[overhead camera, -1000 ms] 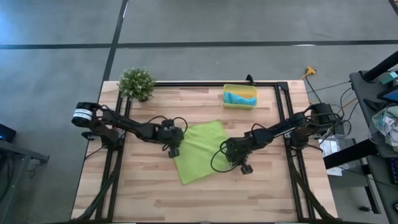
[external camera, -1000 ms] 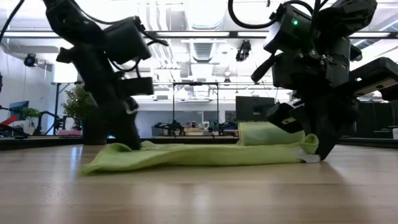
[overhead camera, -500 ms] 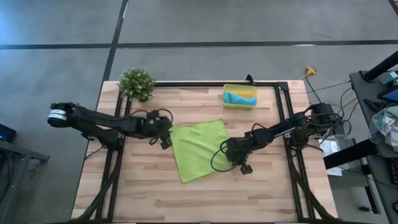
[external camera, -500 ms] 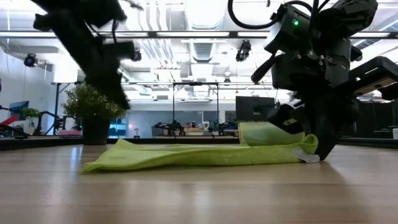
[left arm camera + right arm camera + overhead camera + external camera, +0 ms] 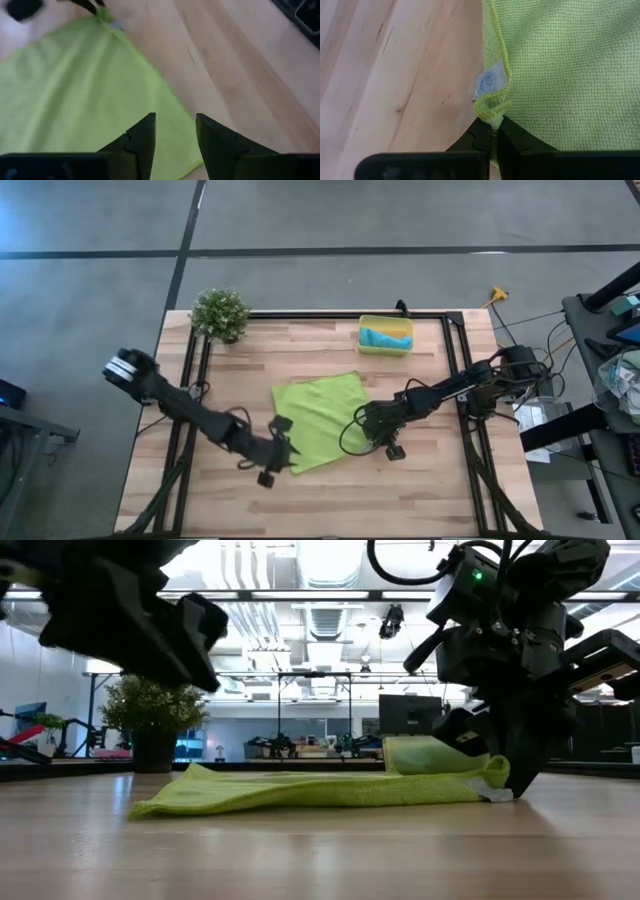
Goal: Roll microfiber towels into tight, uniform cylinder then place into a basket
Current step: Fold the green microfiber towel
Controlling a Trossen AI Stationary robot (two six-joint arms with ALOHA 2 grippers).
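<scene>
On my overhead feed the lime-green towel (image 5: 320, 421) is one even bright shade, and up close through the right wrist camera I can see its fine woven texture and a small pale blue-white tag (image 5: 485, 83) at its edge. The basket (image 5: 385, 322) is bright yellow, with a turquoise-blue towel (image 5: 386, 338) showing inside it. The table (image 5: 250, 360) is pale blond wood in long planks with faint darker grain streaks, edged by a black frame (image 5: 453, 360). Both my arms and the left gripper (image 5: 172, 137) and right gripper (image 5: 490, 135) are dark, near black. The potted plant (image 5: 220, 313) is speckled mid-green. The floor (image 5: 90, 280) is grey with dark lines.
</scene>
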